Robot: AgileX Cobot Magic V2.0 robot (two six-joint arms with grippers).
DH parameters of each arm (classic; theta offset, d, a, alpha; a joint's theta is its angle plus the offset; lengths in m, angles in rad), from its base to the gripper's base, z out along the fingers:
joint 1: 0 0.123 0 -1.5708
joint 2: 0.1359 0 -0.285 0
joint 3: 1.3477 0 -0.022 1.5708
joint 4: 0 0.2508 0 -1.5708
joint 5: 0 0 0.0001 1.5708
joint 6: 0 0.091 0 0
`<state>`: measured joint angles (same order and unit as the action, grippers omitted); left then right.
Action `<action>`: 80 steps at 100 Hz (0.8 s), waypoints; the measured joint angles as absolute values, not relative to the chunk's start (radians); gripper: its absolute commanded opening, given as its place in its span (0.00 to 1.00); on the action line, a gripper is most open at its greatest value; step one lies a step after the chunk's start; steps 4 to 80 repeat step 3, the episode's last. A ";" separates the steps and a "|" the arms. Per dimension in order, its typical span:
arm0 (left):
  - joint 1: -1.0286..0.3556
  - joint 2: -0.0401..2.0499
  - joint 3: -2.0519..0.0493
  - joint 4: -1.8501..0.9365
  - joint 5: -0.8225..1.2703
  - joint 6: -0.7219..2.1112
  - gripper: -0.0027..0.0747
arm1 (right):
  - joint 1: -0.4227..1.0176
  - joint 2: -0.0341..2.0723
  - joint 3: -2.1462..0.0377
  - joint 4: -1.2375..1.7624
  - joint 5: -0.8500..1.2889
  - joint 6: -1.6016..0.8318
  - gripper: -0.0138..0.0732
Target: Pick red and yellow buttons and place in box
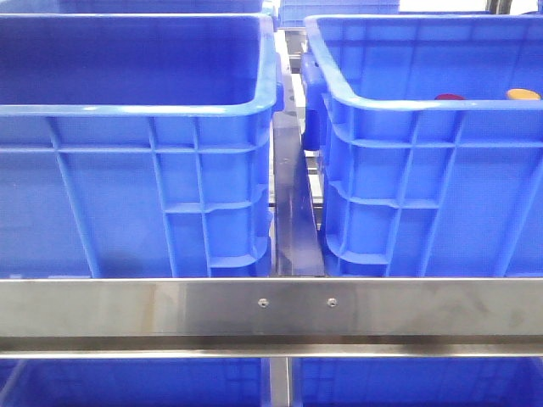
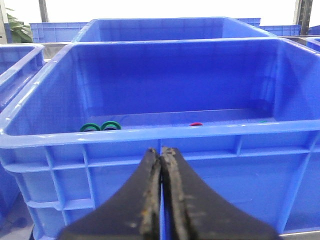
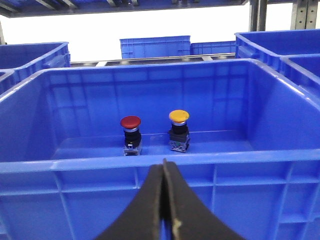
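While two blue crates stand side by side behind a steel rail (image 1: pixel 271 307), the red button (image 3: pixel 131 123) and the yellow button (image 3: pixel 179 116) stand upright, near each other, inside the right crate (image 1: pixel 399 203). The left crate (image 1: pixel 127 195) holds small green rings (image 2: pixel 101 126). The left tool (image 2: pixel 161 155) and the right tool (image 3: pixel 163 167) each hover outside a crate wall, fingers pressed together, holding nothing.

Bright, even light — blown-out white background in wrist views, soft glare on crate rims (image 1: pixel 153 108).
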<state>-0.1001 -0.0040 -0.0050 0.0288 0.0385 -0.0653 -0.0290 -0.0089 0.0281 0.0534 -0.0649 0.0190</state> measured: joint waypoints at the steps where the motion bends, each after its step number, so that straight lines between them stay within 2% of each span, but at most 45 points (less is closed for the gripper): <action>1: -0.100 -0.004 -0.005 0.029 0.038 -0.065 0.01 | -0.029 -0.009 0.028 0.053 -0.065 0.019 0.08; 80: -0.100 -0.004 -0.005 0.029 0.038 -0.065 0.01 | -0.029 -0.009 0.028 0.053 -0.065 0.019 0.08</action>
